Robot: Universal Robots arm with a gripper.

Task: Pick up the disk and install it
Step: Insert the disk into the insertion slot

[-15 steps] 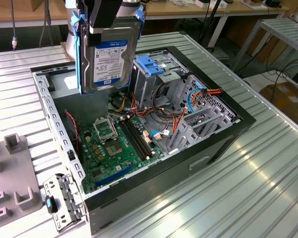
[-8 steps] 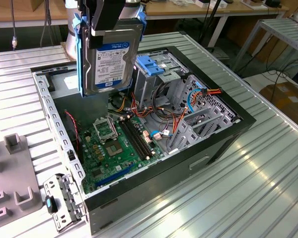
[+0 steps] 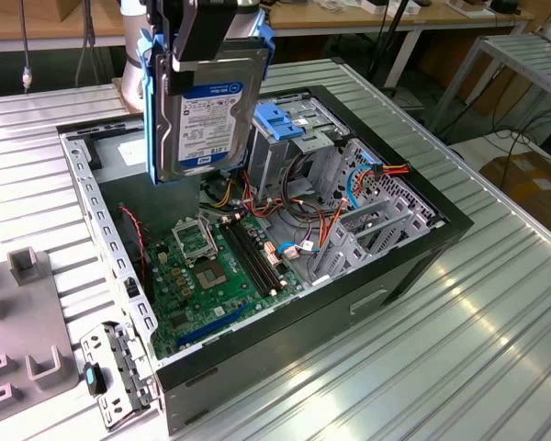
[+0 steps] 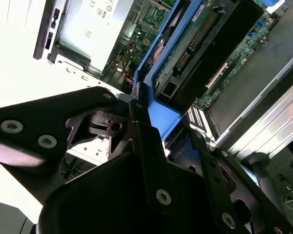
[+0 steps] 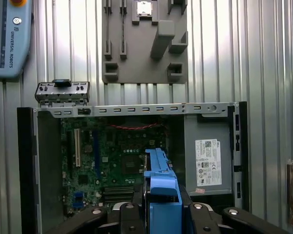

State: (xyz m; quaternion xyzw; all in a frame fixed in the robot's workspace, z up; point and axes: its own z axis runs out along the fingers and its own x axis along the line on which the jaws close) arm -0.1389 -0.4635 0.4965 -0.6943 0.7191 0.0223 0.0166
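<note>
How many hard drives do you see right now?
1: the disk, held upright by the gripper above the open computer case. Others may be hidden inside the drive cage.

The gripper points straight down. Its black fingers clamp the disk by its flat faces, holding it upright.

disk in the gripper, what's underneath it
Held by the gripper, the disk hangs above the open computer case; the motherboard and power supply box lie below. The board patch directly beneath is hidden by the disk.
</note>
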